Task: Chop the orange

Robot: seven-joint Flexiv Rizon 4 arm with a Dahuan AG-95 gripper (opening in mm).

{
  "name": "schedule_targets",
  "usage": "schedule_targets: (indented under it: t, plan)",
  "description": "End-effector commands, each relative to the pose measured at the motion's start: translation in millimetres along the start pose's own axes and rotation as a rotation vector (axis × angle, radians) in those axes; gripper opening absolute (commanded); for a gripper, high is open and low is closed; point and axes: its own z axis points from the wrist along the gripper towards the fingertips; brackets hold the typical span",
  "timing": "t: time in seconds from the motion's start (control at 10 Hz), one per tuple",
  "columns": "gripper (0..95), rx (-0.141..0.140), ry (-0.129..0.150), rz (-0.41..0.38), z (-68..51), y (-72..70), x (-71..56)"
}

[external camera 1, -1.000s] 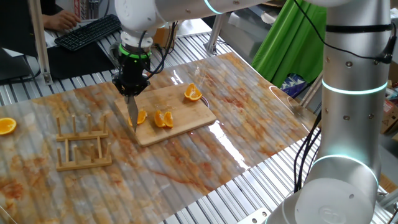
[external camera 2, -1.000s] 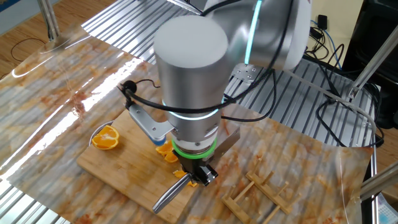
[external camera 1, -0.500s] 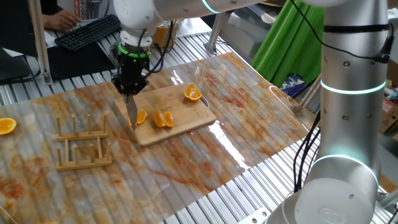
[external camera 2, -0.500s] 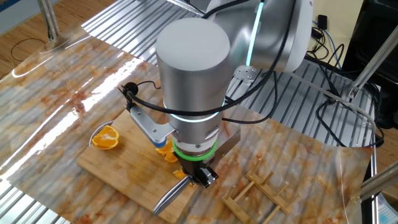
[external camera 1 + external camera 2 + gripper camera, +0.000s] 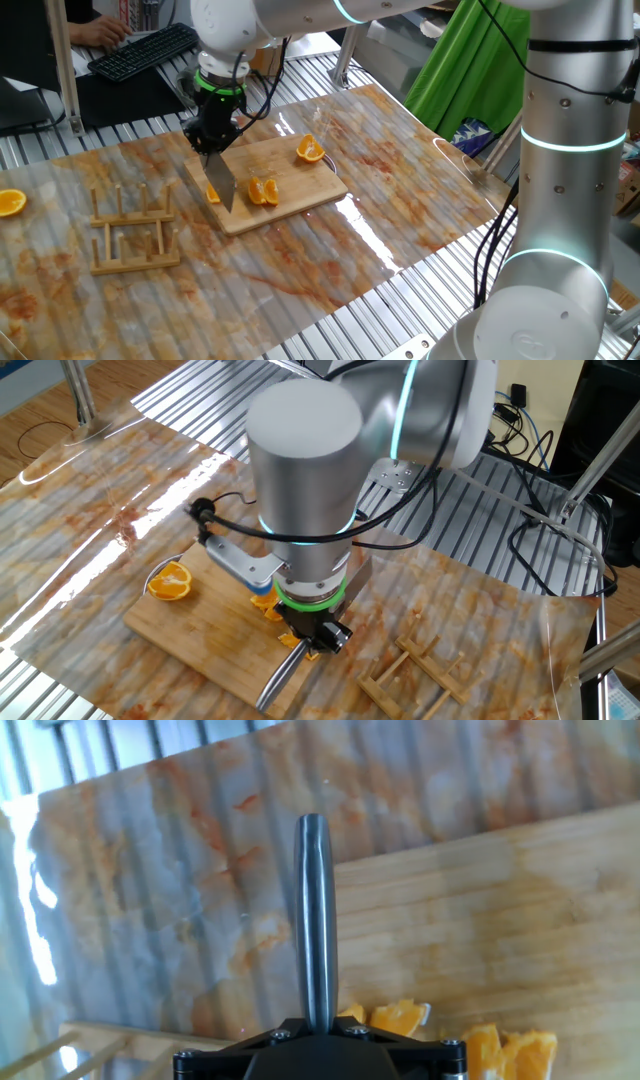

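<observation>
On board (image 5: 275, 180): claw (image 5: 214, 150) clamps knife (image 5: 222, 184); blade half-hides orange (image 5: 263, 190) wedge.

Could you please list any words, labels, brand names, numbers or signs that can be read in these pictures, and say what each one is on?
None can be read.
Keyboard: its key markings are too small to read.
Arm, hand, knife, board and rack: no lettering shows on any of them.
</observation>
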Motion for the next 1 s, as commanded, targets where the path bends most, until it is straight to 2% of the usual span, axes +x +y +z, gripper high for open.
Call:
schedule_targets:
  t: [0.1,0.6,0.8,1.0]
  plan:
    - [0.0,-0.004,-0.003,-0.004,0.2,-0.3,0.8]
    - [0.0,0.02,-0.014,0.08,0.2,-0.3,0.8]
    - [0.0,0.04,-0.021,0.079,0.2,-0.3,0.8]
    - [0.0,0.04,-0.032,0.065,0.2,-0.3,0.8]
